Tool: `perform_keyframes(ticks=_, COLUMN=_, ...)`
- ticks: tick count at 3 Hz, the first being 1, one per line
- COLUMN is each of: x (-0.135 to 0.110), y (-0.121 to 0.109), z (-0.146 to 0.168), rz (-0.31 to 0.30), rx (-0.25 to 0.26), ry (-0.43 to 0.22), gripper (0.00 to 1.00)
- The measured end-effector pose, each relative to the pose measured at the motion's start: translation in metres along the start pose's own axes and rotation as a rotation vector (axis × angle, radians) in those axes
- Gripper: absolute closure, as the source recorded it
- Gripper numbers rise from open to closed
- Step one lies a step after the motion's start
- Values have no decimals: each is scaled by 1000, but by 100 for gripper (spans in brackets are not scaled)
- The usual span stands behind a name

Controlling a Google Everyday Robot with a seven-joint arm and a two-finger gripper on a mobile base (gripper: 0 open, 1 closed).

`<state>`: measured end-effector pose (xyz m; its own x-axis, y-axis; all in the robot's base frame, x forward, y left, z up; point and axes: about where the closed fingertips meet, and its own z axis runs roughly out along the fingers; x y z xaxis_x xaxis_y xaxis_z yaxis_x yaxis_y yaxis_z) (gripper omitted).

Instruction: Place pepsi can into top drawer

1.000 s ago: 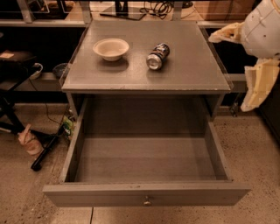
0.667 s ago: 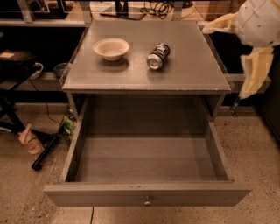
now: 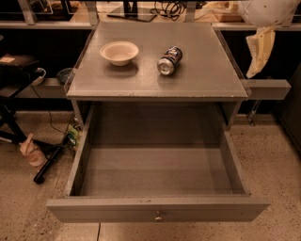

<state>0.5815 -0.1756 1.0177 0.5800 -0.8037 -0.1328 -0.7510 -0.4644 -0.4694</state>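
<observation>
At upper right, end effector (image 3: pixel 259 49), grip indiscernible; pepsi can (image 3: pixel 170 60) sideways on cabinet top (image 3: pixel 207 77); top drawer (image 3: pixel 157 209) open.

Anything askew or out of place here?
Only the pepsi can: it lies on its side on the cabinet top, right of the upright white bowl. The top drawer stands open and empty. The gripper is at the upper right edge, apart from the can.
</observation>
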Motion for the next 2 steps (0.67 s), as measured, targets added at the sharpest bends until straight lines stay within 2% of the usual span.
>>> perform_keyframes(ticks=1, x=0, y=0, z=0, rz=0, rx=0, ry=0, gripper=0)
perform_keyframes(ticks=2, x=5, y=-16, z=6, rz=-36, rx=36, ry=-25, gripper=0)
